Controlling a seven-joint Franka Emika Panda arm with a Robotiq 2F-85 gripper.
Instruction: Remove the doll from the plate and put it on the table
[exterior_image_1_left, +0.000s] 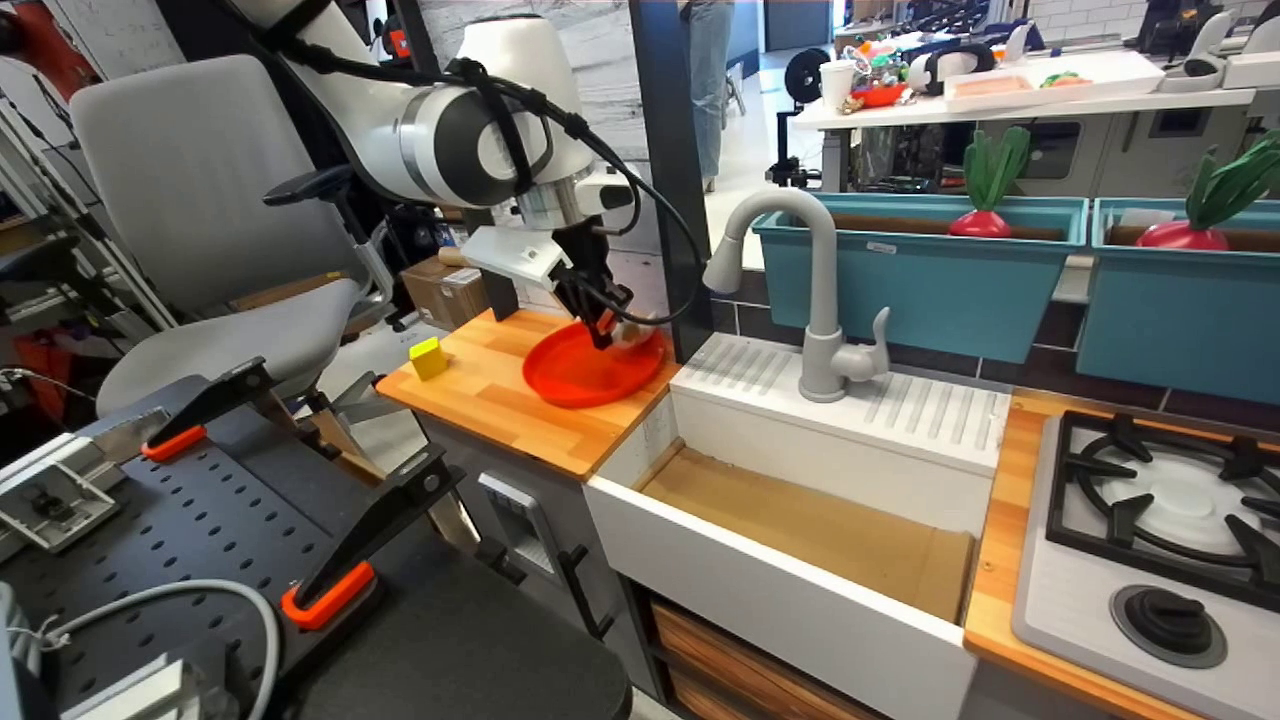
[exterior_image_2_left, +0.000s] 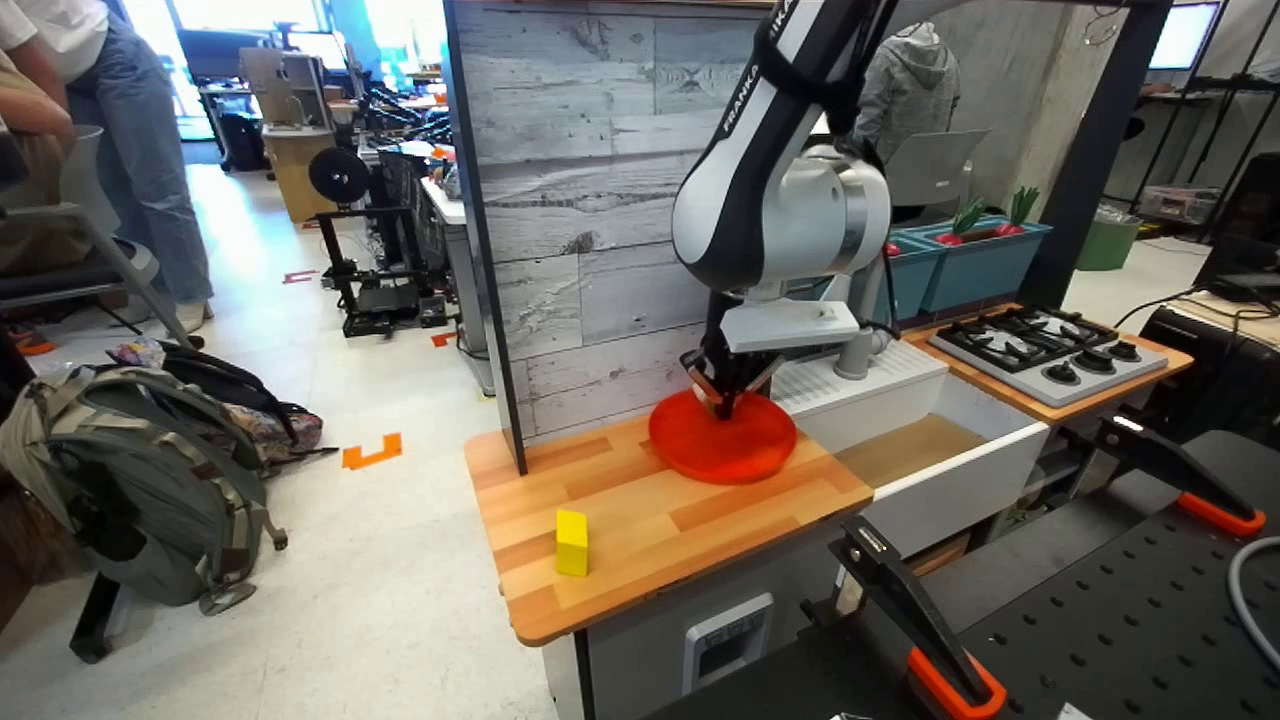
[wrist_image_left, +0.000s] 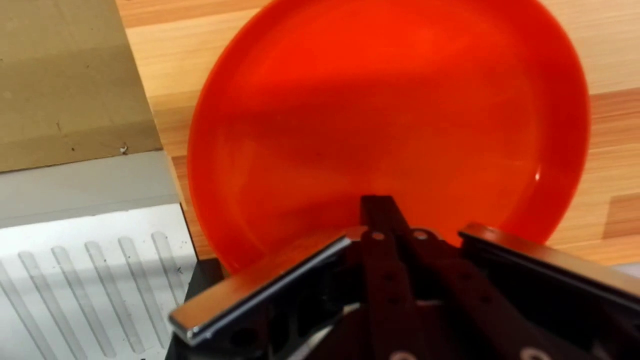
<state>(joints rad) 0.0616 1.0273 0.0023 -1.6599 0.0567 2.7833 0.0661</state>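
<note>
Honestly, the gripper looks pinched together, nothing visible between the tips, low over the plate; what I take for the doll peeks out just behind it, toward the plate's far rim, so I'd shift that way.

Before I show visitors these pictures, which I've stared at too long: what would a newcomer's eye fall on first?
Most likely the glossy orange-red plate, which fills much of the wrist view and lies on the wooden table beside the white sink. Next, perhaps, the white robot arm, its tool pointing down over the plate in both exterior views. Then the small yellow block, standing on the table apart from the plate.
</note>
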